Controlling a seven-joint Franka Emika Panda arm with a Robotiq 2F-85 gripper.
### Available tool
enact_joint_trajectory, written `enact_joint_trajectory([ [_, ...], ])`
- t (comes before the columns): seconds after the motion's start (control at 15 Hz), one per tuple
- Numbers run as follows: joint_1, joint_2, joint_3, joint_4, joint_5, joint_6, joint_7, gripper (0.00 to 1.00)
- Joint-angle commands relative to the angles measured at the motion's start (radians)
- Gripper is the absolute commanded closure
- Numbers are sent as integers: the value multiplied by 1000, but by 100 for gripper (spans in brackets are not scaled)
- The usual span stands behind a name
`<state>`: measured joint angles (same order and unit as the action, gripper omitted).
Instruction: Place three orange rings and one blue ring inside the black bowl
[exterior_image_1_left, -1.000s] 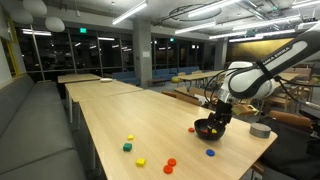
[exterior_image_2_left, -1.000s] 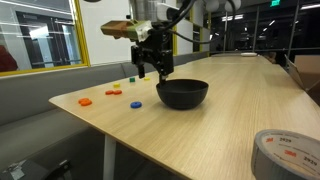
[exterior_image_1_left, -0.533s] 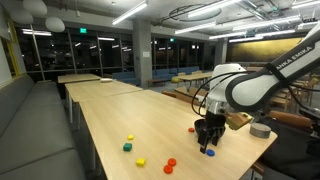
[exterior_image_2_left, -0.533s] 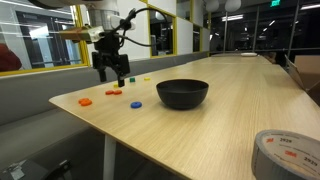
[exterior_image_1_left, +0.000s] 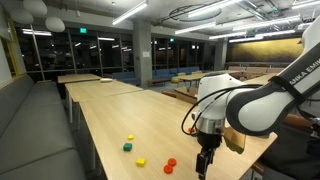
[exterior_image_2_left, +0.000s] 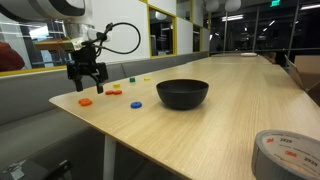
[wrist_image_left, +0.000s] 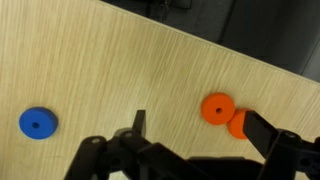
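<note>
The black bowl (exterior_image_2_left: 183, 93) stands on the wooden table (exterior_image_2_left: 200, 125); in the exterior view where the arm fills the right side, the arm hides it. My gripper (exterior_image_2_left: 87, 87) hangs open and empty over the table's corner, well away from the bowl. In the wrist view the gripper (wrist_image_left: 200, 135) is above two touching orange rings (wrist_image_left: 216, 107), one partly behind a finger (wrist_image_left: 265, 130). The blue ring (wrist_image_left: 38, 122) lies to the left there, and between gripper and bowl in an exterior view (exterior_image_2_left: 135, 103). Orange rings (exterior_image_2_left: 85, 101) (exterior_image_1_left: 169, 165) lie under the gripper; two also show near the arm.
Yellow blocks (exterior_image_1_left: 140, 161) and a green block (exterior_image_1_left: 127, 148) lie on the table farther along. A roll of grey tape (exterior_image_2_left: 287, 150) sits near the front edge. The table edge (exterior_image_2_left: 70, 104) runs close to the rings.
The arm has swung from over the black bowl across the table to the rings near the corner. The gripper stayed open and empty.
</note>
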<state>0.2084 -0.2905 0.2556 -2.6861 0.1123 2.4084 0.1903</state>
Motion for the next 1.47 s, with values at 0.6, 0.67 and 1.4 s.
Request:
enact_joint_trajectory([
  [0.6,100,-1,22,-17,-119,-29,-288,0],
  [0.67,102,-12,18,-30,-116,-14,-308,0],
  [1.4,113,0,-52,-59,-80,117,-472,0],
])
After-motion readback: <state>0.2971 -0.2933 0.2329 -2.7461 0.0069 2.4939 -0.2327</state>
